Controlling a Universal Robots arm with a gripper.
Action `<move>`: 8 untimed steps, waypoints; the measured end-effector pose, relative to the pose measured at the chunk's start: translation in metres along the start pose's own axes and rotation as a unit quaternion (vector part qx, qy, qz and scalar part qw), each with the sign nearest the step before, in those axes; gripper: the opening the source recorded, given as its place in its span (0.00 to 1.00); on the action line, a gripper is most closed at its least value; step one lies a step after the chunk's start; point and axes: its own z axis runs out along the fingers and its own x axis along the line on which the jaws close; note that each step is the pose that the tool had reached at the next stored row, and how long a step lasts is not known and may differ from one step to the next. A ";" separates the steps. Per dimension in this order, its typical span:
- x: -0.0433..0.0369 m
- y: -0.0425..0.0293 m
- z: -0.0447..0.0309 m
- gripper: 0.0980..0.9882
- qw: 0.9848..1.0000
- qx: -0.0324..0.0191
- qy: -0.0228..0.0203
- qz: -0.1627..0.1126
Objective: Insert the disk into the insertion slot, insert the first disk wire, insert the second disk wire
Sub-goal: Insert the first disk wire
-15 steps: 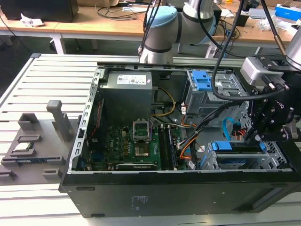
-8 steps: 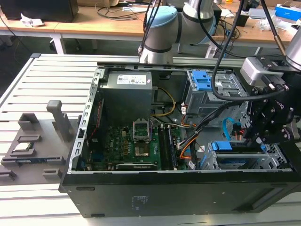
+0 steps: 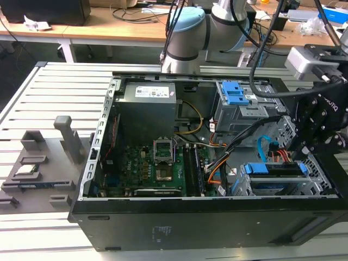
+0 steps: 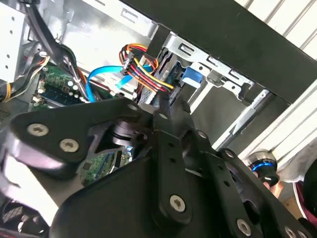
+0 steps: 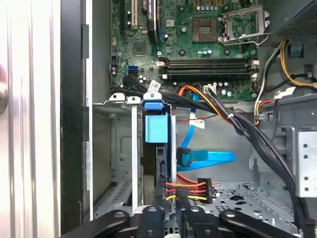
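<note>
The disk (image 3: 273,169) in its blue frame (image 5: 158,128) stands inside the insertion slot (image 3: 251,187), a silver cage (image 5: 121,148) at the case's near corner on the exterior view's right. My gripper (image 5: 172,201) is down at the disk's rear edge, closing on the first disk wire (image 5: 185,188). Its red, orange and yellow strands (image 4: 148,77) run from a dark plug (image 4: 128,62) to my fingertips (image 4: 166,101). The second disk wire (image 5: 210,157), a light-blue flat cable (image 3: 264,148), loops beside the disk. Its dark connector (image 5: 183,156) hangs loose, close to the disk's side.
A second grey cage with a blue tab (image 3: 235,93) sits behind the slot. A thick black cable bundle (image 5: 233,119) crosses toward the motherboard (image 3: 155,166). The power supply (image 3: 148,106) fills the back. A grey fixture (image 3: 46,163) lies on the slatted table at the exterior view's left.
</note>
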 end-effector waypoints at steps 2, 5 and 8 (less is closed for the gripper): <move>-0.0008 0.0003 -0.0060 0.01 1.000 0.000 0.000 0.000; -0.0008 0.0003 -0.0061 0.01 1.000 0.000 0.000 0.000; -0.0008 0.0003 -0.0064 0.01 1.000 0.000 0.000 0.000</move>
